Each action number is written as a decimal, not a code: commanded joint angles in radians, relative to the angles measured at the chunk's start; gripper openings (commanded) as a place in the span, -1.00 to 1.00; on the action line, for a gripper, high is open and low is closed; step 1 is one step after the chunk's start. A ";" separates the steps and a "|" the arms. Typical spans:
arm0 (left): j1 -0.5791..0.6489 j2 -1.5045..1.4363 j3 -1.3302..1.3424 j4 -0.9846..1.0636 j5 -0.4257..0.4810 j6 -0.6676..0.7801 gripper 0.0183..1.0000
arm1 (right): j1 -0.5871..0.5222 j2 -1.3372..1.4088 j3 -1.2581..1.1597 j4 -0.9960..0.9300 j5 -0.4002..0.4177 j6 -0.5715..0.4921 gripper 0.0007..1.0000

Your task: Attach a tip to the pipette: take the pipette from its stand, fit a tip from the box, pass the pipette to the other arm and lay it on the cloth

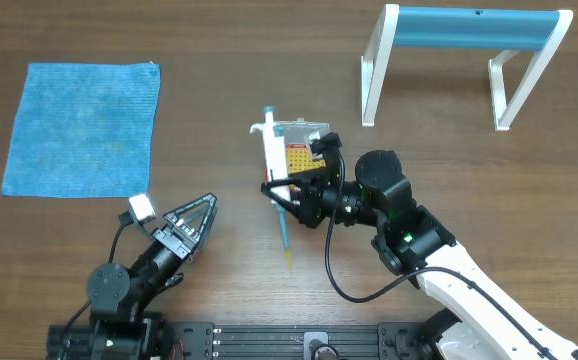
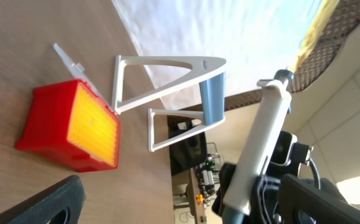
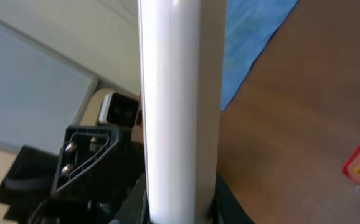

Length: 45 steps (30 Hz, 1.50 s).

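Pipette [image 3: 180, 93] gripped by right tool [image 1: 287, 190] just beside the box [image 1: 297, 152]; left tool [image 1: 201, 208] open, well apart from it, desk [image 1: 239, 245] between.

This is a lab bench set up for robot work. A wood-grain table [image 1: 219, 60] carries a white-and-blue pipette stand [image 1: 469, 30], a red box of yellow tips [image 2: 74, 127] and a blue cloth [image 1: 81, 130], with a white pipette [image 1: 272, 150] nearby (ordinary lab gear). The left arm [image 1: 134, 275] and right arm [image 1: 449, 265] rise from a black rail [image 1: 269, 335] at the table's edge. Beyond it stands a dark screen [image 2: 189, 152].
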 commanded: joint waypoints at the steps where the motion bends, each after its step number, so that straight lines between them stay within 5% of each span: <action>1: 0.000 0.180 0.055 0.181 0.093 -0.007 1.00 | 0.006 -0.010 0.014 0.005 -0.109 0.005 -0.84; 8: -0.001 0.689 0.241 0.544 0.419 0.019 1.00 | 0.006 -0.010 0.014 0.005 -0.109 0.004 -0.84; 11: -0.002 0.908 0.269 0.866 0.535 -0.023 0.99 | 0.006 -0.010 0.013 0.005 -0.109 0.004 -0.84; 16: -0.013 1.128 0.270 1.205 0.457 -0.082 0.94 | 0.006 -0.010 0.013 0.005 -0.109 0.004 -0.84; 22: -0.185 1.224 0.332 1.218 0.363 0.026 1.00 | 0.006 -0.010 0.013 0.005 -0.109 0.004 -0.84; 27: -0.188 1.276 0.389 1.214 0.364 0.046 1.00 | 0.006 -0.010 0.013 0.005 -0.109 0.004 -0.84; 30: -0.189 1.303 0.389 1.214 0.363 0.058 0.71 | 0.006 -0.010 0.013 0.005 -0.109 0.004 -0.84; 33: -0.190 1.308 0.389 1.215 0.361 0.058 -0.99 | 0.006 -0.010 0.013 0.005 -0.110 0.005 -0.84; 35: -0.190 1.308 0.389 1.215 0.349 0.058 -0.99 | 0.006 -0.010 0.013 0.005 -0.138 0.005 -0.82; 36: -0.190 1.308 0.389 1.215 0.348 0.061 -0.98 | 0.006 -0.010 0.013 0.005 -0.171 0.005 0.43; 37: -0.189 1.308 0.389 1.213 0.348 0.061 -0.99 | 0.006 -0.010 0.013 0.005 -0.198 0.005 0.70; 39: -0.188 1.308 0.389 1.135 0.316 0.063 -0.98 | 0.005 -0.010 0.013 -0.007 -0.222 0.004 0.70; 42: -0.148 1.308 0.389 0.618 0.133 0.120 -0.99 | -0.063 -0.010 0.013 -0.165 -0.222 -0.012 0.71; 45: -0.079 1.307 0.410 0.441 0.114 0.237 -0.99 | -0.194 -0.010 0.013 -0.402 -0.222 -0.125 0.71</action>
